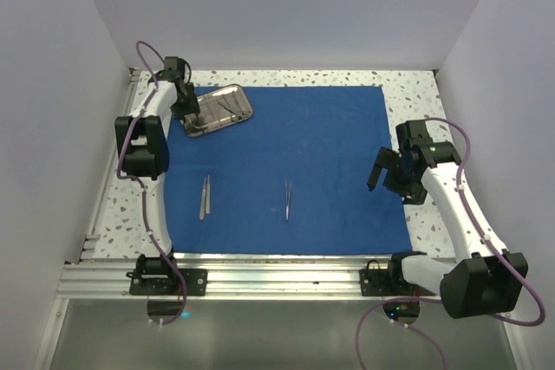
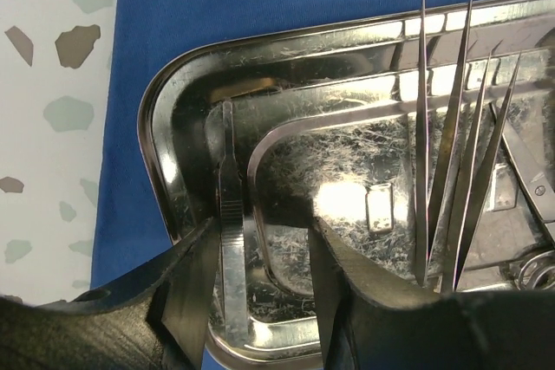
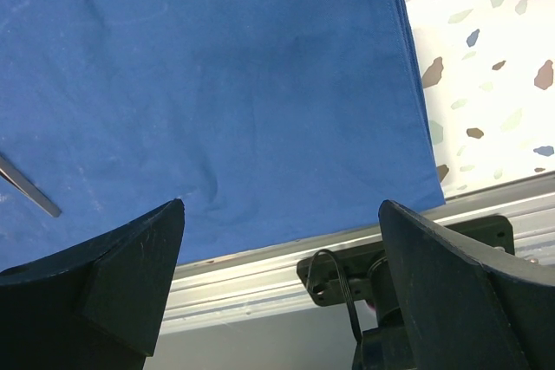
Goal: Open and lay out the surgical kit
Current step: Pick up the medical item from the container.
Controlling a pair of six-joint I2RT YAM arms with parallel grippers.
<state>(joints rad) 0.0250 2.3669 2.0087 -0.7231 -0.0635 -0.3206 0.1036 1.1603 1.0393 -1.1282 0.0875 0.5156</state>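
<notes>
Flat over the table (image 1: pixel 416 84), the cloth (image 1: pixel 295 153); on its far-left corner the tray (image 1: pixel 246 101), tweezers (image 2: pixel 422 127) inside; nearer the front, left tweezers (image 1: pixel 205 197) and centre tweezers (image 1: pixel 288 199), well apart.

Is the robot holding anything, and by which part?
Nothing is held. The left gripper straddles the ridged handle of a thin tool in the tray, jaws apart, not pinching. The right gripper is open, empty.

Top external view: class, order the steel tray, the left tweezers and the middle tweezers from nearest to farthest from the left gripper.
1. Steel tray, far left, directly beneath the left gripper.
2. Left tweezers, near-left on the cloth.
3. Middle tweezers, cloth centre.
</notes>
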